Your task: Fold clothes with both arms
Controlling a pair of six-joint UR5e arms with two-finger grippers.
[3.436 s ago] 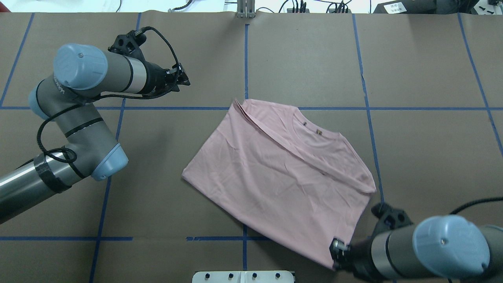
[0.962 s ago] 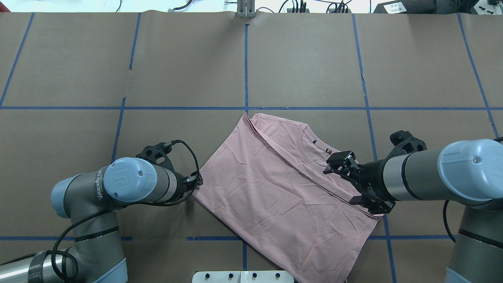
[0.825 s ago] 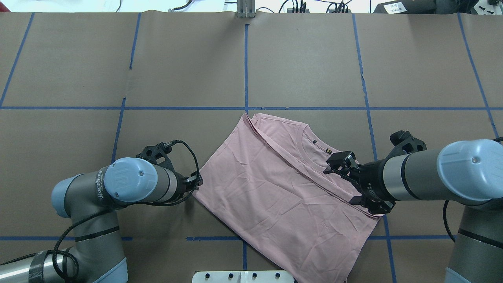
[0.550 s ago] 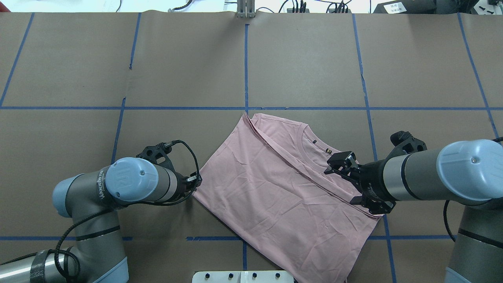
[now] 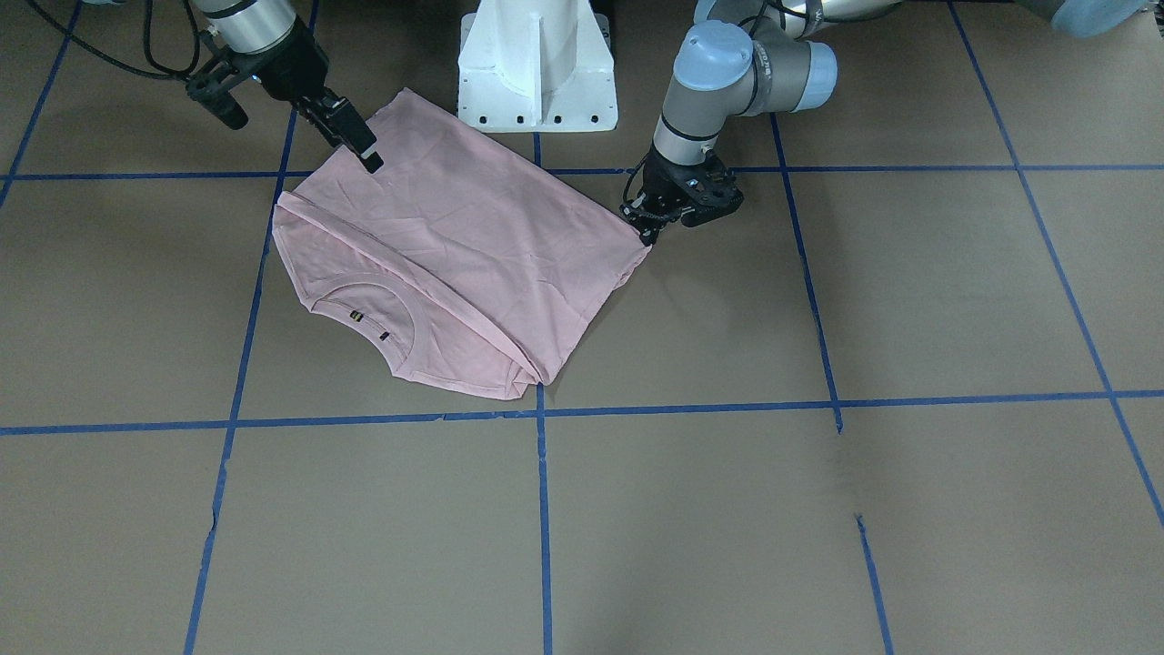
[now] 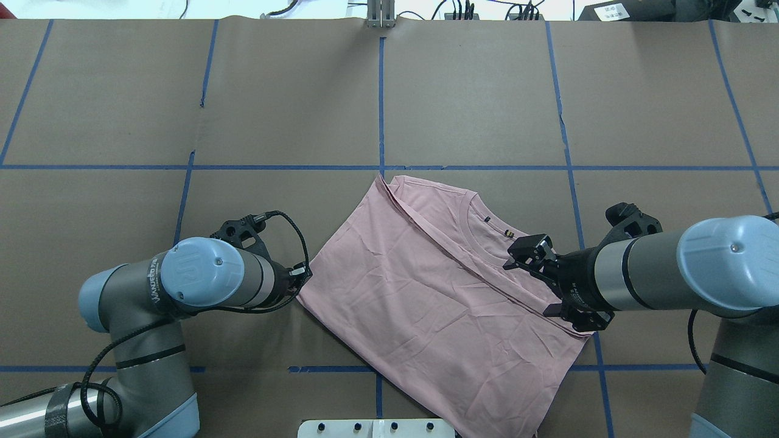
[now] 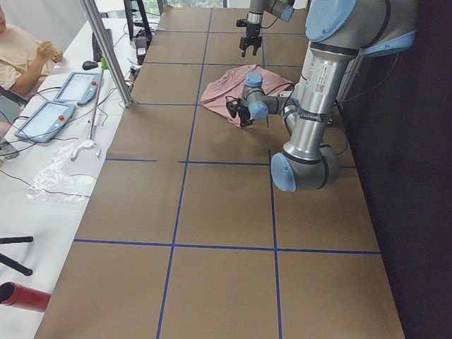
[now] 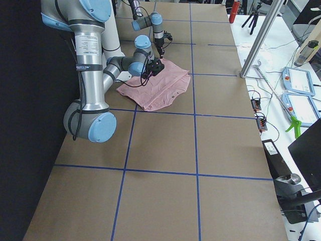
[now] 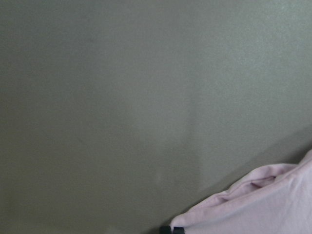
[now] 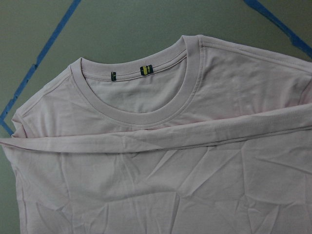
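Observation:
The pale pink T-shirt (image 6: pixel 438 298) lies slanted on the brown table, plain side up, with one side folded over along a diagonal line. Its collar (image 10: pixel 146 109) with two small tags shows in the right wrist view. My left gripper (image 6: pixel 302 275) sits low at the shirt's left corner and is shut on it. In the left wrist view the bunched cloth (image 9: pixel 253 204) rises at a black fingertip. My right gripper (image 6: pixel 524 288) hovers open above the shirt's right shoulder area, beside the collar, and holds nothing. The shirt's print is hidden.
Blue tape lines (image 6: pixel 381 103) divide the brown paper into squares. The white pedestal base (image 5: pixel 536 64) stands at the robot's edge close to the shirt's hem. A seated person (image 7: pixel 21 53) and tablets (image 7: pixel 46 116) are at a side table beyond the left end.
Since 3.4 s ago the shirt slid nearer the robot, the left arm came to its left corner, and the right gripper left the hem for the collar. Lately the left gripper edged away slightly.

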